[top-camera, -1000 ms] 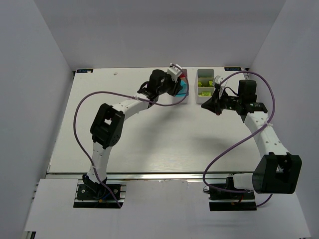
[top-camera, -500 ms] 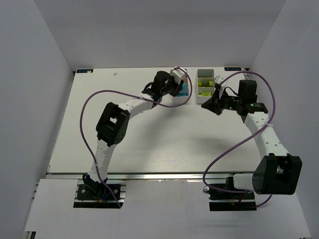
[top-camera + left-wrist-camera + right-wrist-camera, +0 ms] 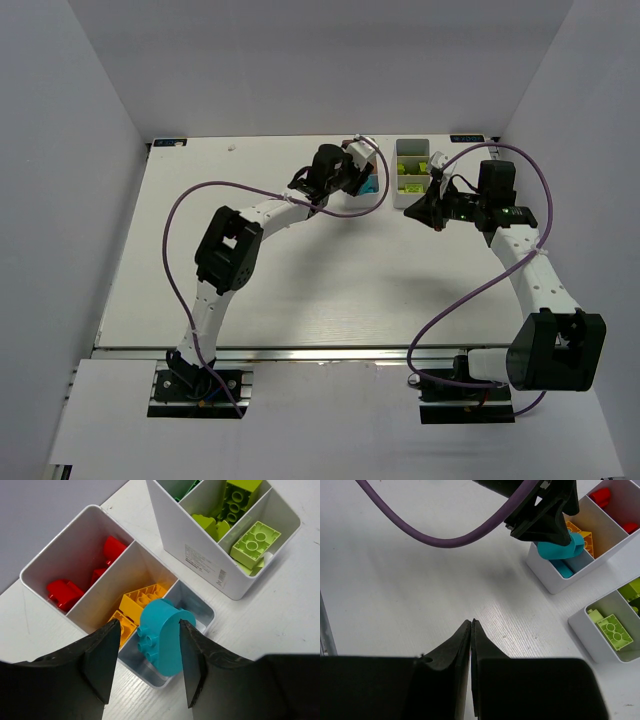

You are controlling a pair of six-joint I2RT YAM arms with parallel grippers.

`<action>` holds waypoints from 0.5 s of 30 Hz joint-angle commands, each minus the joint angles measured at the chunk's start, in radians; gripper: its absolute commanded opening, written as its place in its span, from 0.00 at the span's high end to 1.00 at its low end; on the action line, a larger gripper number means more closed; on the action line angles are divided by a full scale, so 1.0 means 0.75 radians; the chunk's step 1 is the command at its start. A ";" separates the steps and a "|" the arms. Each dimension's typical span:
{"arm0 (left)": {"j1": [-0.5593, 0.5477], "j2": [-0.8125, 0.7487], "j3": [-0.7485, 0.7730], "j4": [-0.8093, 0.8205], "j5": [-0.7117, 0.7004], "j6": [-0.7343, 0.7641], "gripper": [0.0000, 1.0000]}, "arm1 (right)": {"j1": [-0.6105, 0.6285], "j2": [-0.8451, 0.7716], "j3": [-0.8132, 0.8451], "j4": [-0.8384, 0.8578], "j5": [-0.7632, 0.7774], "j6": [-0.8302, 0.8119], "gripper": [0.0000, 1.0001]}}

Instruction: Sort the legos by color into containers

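I am dropping the cyan brick (image 3: 162, 640), upright between the left gripper's (image 3: 149, 623) parted fingers (image 3: 100, 660), into the bin's (image 3: 65, 555) end compartment (right gripper (image 3: 471, 622) clenched, empty).

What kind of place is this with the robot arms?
Probably a robot test booth in a lab: plain walls box in a white table, two arms are bolted at its edge, and bins hold sorted bricks.
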 commanded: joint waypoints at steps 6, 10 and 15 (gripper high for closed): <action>-0.015 -0.090 0.038 0.006 -0.047 0.013 0.40 | -0.001 -0.046 -0.025 0.012 -0.031 0.010 0.92; -0.013 -0.175 -0.003 0.021 -0.055 0.013 0.50 | -0.001 -0.046 -0.025 0.016 -0.031 0.014 0.92; -0.013 -0.239 -0.099 -0.024 -0.059 0.055 0.50 | -0.001 -0.044 -0.027 0.026 -0.040 0.024 0.92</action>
